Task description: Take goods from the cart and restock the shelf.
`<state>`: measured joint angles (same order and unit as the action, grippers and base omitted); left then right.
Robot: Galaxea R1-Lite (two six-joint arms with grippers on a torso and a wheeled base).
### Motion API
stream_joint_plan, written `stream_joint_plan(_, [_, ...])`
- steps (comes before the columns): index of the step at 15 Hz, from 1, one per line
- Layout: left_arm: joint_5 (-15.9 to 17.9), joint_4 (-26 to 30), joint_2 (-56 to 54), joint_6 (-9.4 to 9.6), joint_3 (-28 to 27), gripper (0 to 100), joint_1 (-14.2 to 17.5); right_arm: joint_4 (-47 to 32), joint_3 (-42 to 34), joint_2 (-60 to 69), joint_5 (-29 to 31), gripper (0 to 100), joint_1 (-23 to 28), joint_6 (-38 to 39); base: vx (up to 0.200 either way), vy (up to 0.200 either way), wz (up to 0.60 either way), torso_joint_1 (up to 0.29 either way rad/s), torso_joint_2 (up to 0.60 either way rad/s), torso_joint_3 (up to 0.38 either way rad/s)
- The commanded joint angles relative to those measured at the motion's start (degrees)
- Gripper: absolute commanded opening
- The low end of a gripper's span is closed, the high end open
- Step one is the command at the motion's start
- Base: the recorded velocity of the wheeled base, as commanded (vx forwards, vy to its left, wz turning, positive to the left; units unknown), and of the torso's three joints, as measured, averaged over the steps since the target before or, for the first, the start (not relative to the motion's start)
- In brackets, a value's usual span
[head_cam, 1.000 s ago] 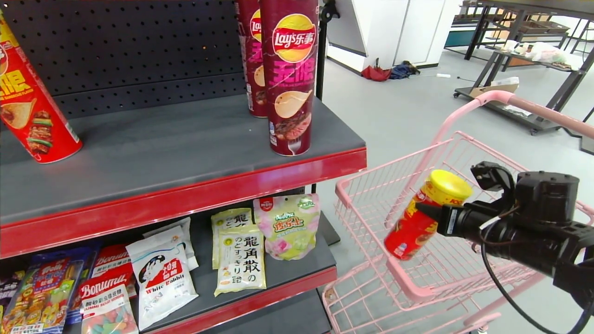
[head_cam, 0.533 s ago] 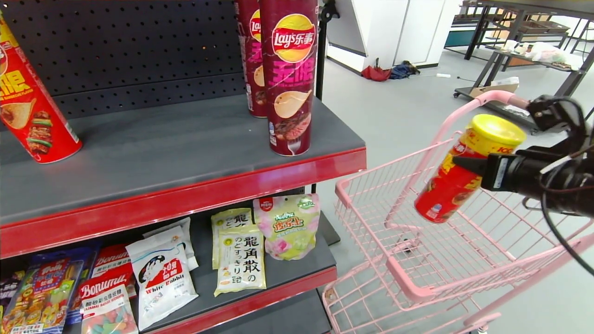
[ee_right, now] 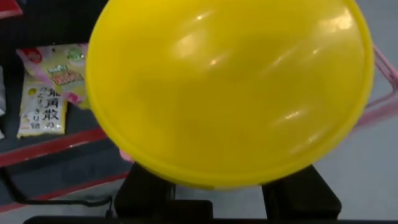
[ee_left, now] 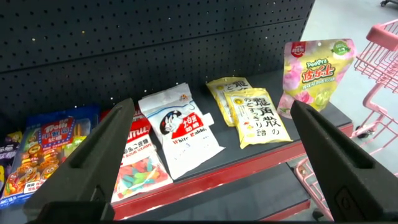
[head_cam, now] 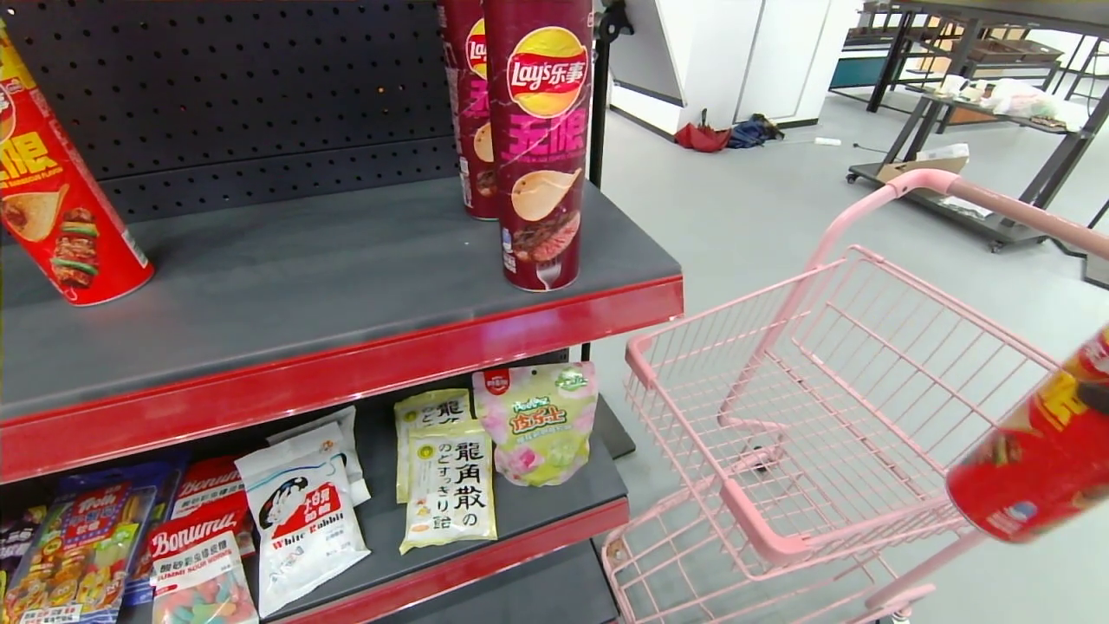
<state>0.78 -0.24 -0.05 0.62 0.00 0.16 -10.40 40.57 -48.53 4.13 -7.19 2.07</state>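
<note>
Right gripper [ee_right: 221, 202]: its fingers are hidden behind the yellow lid [ee_right: 230, 87], which sits hard against the wrist camera. Since the red can [head_cam: 1035, 451] hangs in open air, I judge the gripper clamped on it. From the head view the can is at the far right, over the near corner of the pink cart [head_cam: 762, 529] and above its rim. Its long axis is tilted, with the base down and toward the cart and the lid end up and away to the right. Left gripper [ee_left: 211, 107]: jaws spread wide with nothing between them, facing the lower shelf [ee_left: 261, 165], where a white bag [ee_left: 180, 134] and other snack bags lie flat. Beyond the cart and to the robot's left is the upper shelf [head_cam: 303, 286], whose deck stands higher than the can's base. It has a bare stretch between a shelved red can [head_cam: 61, 217] at the left and two maroon cans [head_cam: 537, 147] at its right end, and the pegboard [head_cam: 217, 87] backs it. The placing spot therefore lies leftward, forward and upward of the held can. The can likely needs righting to vertical before it meets the deck, and it must pass the front maroon can, which stands close to the red lip.
</note>
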Motion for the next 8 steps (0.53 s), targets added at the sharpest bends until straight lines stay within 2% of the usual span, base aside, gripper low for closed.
stream_joint_plan(1, [0.01,-0.02,0.05,-0.01,0.0,100,0.02,-3.75,-6.29,12.41,0.35,0,2.97,-0.49,0.0,0.0,0.0,0.0,0.0,0.0])
stream_joint_plan(6, [0.01,-0.02,0.05,-0.01,0.0,100,-0.07,-4.1,-9.11,15.48,1.05,0,5.17,-2.42,0.0,0.0,0.0,0.0,0.0,0.0])
stream_joint_plan(8, [0.01,-0.02,0.05,-0.01,0.0,100,0.02,-4.1,-9.11,16.1,0.97,0,5.17,-2.51,0.0,0.0,0.0,0.053,-0.22,-0.159])
